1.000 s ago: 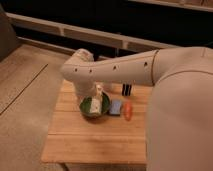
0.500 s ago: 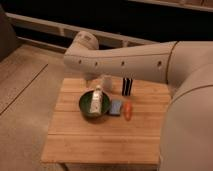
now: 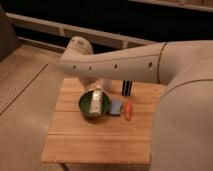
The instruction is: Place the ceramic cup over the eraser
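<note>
Standing on speckled floor (image 3: pixel 25 100), the slatted wooden worktop (image 3: pixel 70 145) bears a dark green bowl (image 3: pixel 87 106). Behind it the gripper (image 3: pixel 99 83) sits mostly hidden under the white forearm (image 3: pixel 120 65), so whether it is closed cannot be told. Rightward, the small black striped eraser (image 3: pixel 127 88) stands upright at the rear, long axis vertical.

The cream tubular arm (image 3: pixel 120 65) stretches left above the wooden counter's (image 3: pixel 100 142) far edge, its hand (image 3: pixel 94 81) hanging beneath.

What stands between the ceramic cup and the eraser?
Nothing visible. The ceramic cup stands just left of the eraser at the table's far edge, only a narrow gap between. The green bowl and blue pad sit nearer the front. The gripper is hidden under the arm crossing above them.
</note>
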Robot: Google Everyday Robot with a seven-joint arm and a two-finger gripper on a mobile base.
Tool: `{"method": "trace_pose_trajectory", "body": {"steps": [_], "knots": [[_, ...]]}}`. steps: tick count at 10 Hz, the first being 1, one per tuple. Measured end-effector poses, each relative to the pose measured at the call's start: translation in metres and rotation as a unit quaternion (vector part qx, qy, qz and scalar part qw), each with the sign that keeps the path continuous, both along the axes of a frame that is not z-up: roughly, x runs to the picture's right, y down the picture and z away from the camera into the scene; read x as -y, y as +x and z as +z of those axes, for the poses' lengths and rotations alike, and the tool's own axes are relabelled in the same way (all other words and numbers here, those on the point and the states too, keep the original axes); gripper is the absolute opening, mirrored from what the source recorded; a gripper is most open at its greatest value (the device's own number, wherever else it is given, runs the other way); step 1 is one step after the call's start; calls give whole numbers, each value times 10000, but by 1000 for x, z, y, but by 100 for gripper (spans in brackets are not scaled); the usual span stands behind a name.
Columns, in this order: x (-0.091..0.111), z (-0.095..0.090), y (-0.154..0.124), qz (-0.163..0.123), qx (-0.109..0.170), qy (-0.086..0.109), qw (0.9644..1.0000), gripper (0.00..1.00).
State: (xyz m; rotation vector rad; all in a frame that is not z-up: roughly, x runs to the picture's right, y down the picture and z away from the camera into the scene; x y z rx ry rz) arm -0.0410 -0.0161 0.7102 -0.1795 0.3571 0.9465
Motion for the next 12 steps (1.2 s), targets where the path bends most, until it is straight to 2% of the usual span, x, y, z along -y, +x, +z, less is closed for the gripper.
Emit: {"method": "trace_pose_trajectory", "body": {"steps": [2, 3, 5, 6, 9, 12], "knots": [[1, 17, 17, -316, -177, -139, 9992, 65], [10, 33, 24, -512, -170, -164, 9984, 65], [30, 53, 34, -761, -97, -166, 9969, 65], [44, 64, 40, -849, 30, -137, 9963, 65], [85, 74, 64, -817, 324, 175, 9960, 65], [87, 75, 59, -831, 382, 201, 9956, 65]]}}
